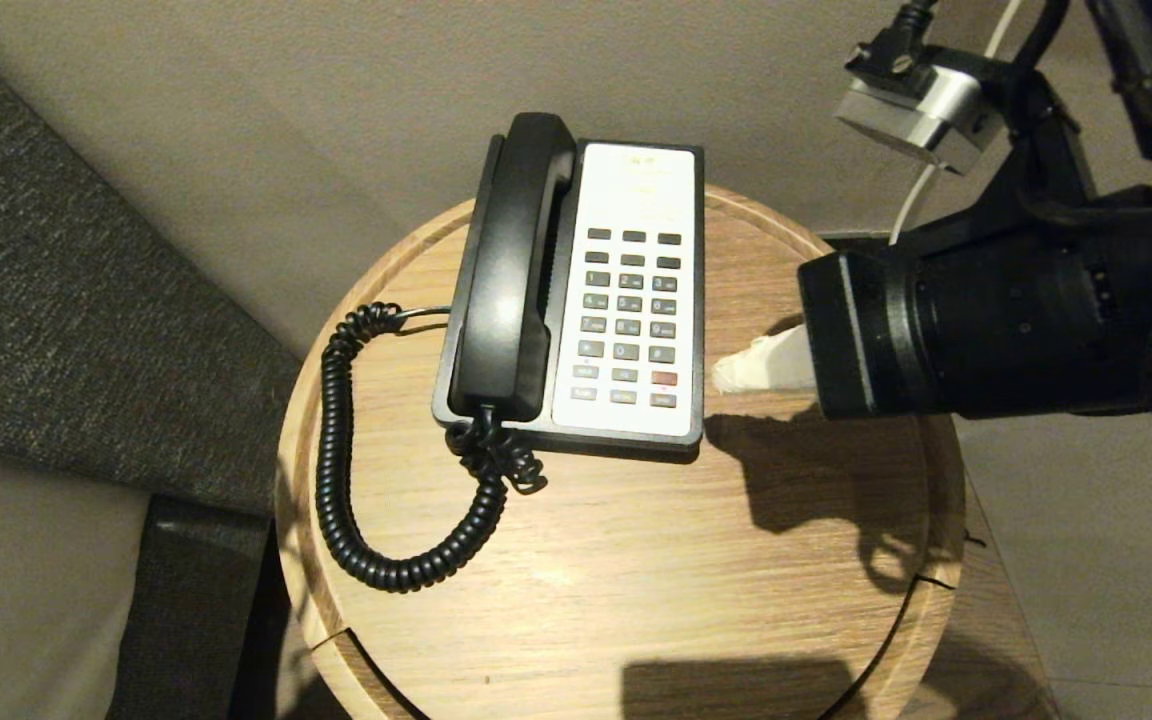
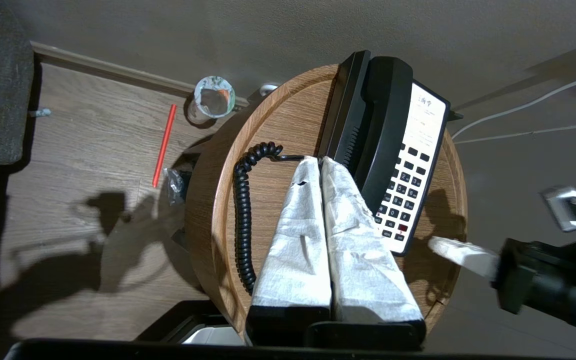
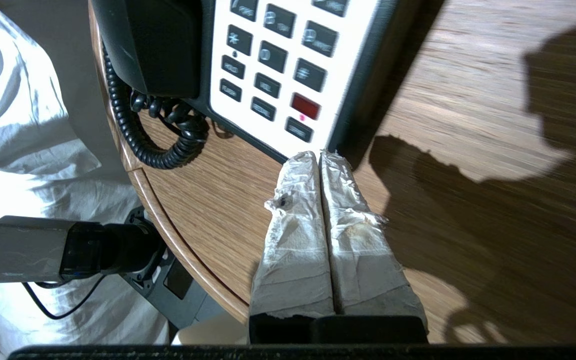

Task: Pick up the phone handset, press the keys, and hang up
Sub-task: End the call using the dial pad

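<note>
The round wooden worktop [image 1: 636, 560] carries the phone base [image 1: 636, 300], its white keypad face up. The phone handset [image 1: 511, 270] lies in the cradle on the base's left side, its coiled cord [image 1: 346, 480] looping over the wood. The right pincer [image 1: 736, 372], tips pressed together and empty, sits just beside the base's lower right corner, while the left pincer [image 2: 320, 165], also together and empty, hangs above the worktop near the handset.

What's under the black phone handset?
The phone handset lies in the cradle on the phone base's left side, on the round wooden table. The cradle beneath it is covered, so it cannot be seen.
</note>
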Controlling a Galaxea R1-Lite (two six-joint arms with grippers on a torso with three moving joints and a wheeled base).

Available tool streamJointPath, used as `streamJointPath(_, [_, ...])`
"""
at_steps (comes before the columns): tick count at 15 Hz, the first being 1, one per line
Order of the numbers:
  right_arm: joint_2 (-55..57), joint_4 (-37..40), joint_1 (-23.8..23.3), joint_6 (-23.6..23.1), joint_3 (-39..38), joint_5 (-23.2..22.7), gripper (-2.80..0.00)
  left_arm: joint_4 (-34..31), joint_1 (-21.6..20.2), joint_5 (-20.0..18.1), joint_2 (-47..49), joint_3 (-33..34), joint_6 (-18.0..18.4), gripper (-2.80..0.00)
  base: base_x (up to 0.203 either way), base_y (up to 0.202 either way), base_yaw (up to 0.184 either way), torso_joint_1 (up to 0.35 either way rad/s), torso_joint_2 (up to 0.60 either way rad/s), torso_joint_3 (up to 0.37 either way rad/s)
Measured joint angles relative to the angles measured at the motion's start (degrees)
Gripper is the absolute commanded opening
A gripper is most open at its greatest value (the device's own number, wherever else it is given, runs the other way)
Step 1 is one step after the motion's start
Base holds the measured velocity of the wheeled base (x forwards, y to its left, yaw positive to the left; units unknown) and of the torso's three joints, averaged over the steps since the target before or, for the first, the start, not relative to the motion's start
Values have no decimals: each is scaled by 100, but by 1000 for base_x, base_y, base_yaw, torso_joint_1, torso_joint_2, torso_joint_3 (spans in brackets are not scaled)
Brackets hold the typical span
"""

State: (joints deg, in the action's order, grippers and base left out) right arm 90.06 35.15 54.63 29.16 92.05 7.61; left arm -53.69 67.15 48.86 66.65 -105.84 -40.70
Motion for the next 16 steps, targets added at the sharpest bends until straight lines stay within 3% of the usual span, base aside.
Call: streamJointPath(16, [555, -11, 39, -28, 358, 63, -280, 2, -9, -3, -243, 251, -44, -280, 0, 0, 0, 0, 0, 0])
